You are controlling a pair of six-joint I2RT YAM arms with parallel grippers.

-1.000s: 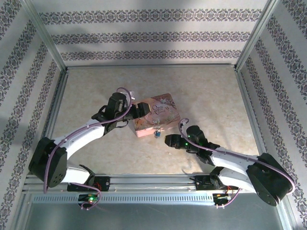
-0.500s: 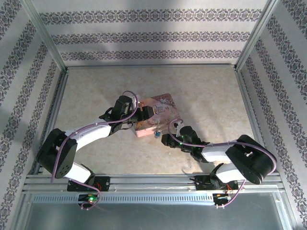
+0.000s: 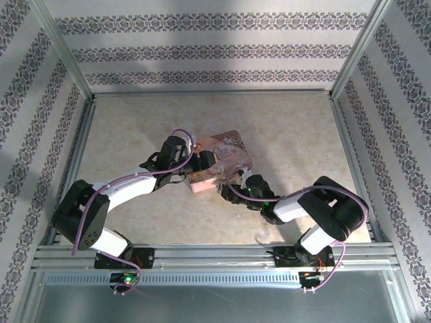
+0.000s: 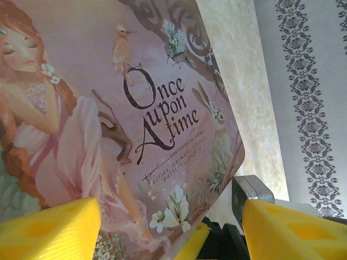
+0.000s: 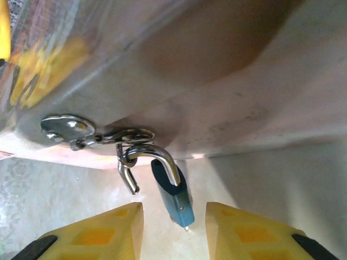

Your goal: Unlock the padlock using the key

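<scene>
Now | I count one pink tin (image 3: 227,149), lid shut | one padlock (image 5: 172,194) hanging from its hasp (image 5: 68,129) | right gripper (image 5: 174,216) fingers apart just beneath the lock | left gripper (image 4: 172,230) spread wide at the tin.

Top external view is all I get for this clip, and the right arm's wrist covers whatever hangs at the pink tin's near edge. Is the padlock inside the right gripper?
Observer: Yes. In the right wrist view the blue-bodied padlock hangs between the yellow pads of the right gripper. The pads stand apart and do not touch it.
Reviewer: What does it hang from?
Observer: Its silver shackle passes through a metal hasp fixed to the side wall of the pink tin.
Reviewer: And the left gripper?
Observer: In the left wrist view the left gripper is open over the tin's lid, which is printed "Once upon A time".
</scene>
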